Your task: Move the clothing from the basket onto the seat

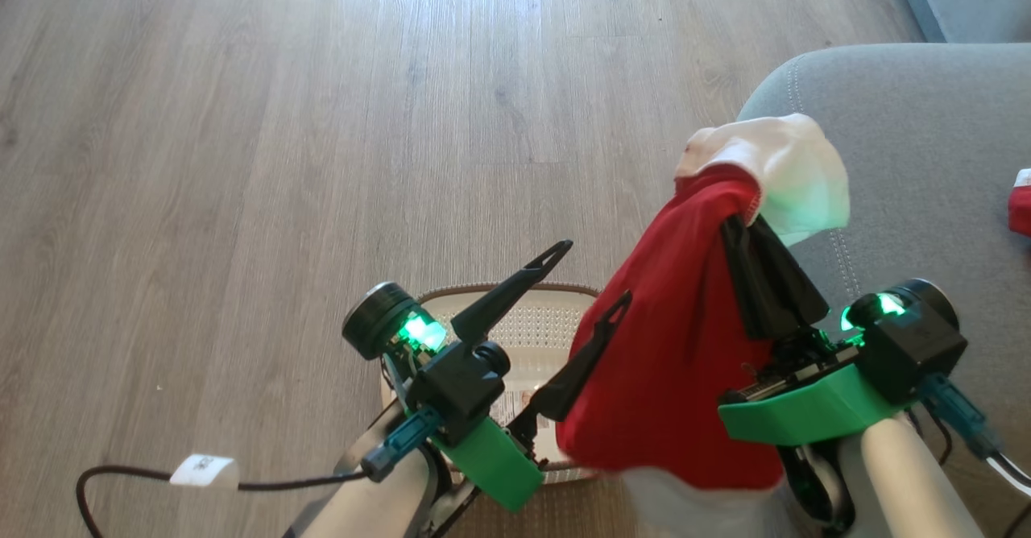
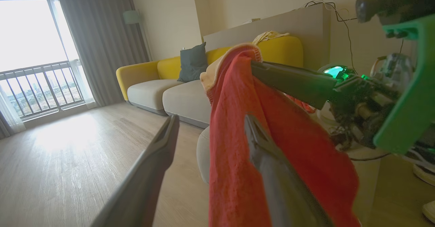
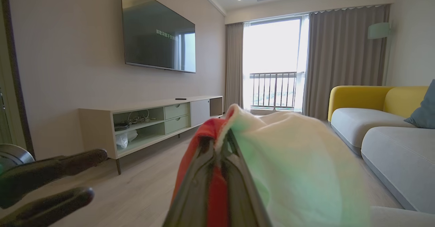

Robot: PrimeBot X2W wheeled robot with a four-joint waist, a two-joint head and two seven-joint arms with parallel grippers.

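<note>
My right gripper [image 1: 737, 224] is shut on the top of a red garment of the clothing [image 1: 676, 361], which has a white panel and hangs down from the fingers above the floor. In the right wrist view the fingers [image 3: 217, 145] pinch the red fabric, and the white part [image 3: 289, 172] drapes to the right. The left gripper [image 1: 592, 276] is open beside the garment, one finger against the cloth's left edge [image 2: 234, 135]. Below it the cream basket [image 1: 515, 292] stands on the floor, partly hidden. The grey seat [image 1: 926, 119] is at the right, with another red piece [image 1: 1021, 204] lying on it.
Wooden floor [image 1: 322, 119] stretches ahead and to the left. A black cable with a white tag [image 1: 201, 469] lies at the lower left. A yellow sofa [image 2: 153, 81] and a low TV cabinet [image 3: 153, 118] stand farther off.
</note>
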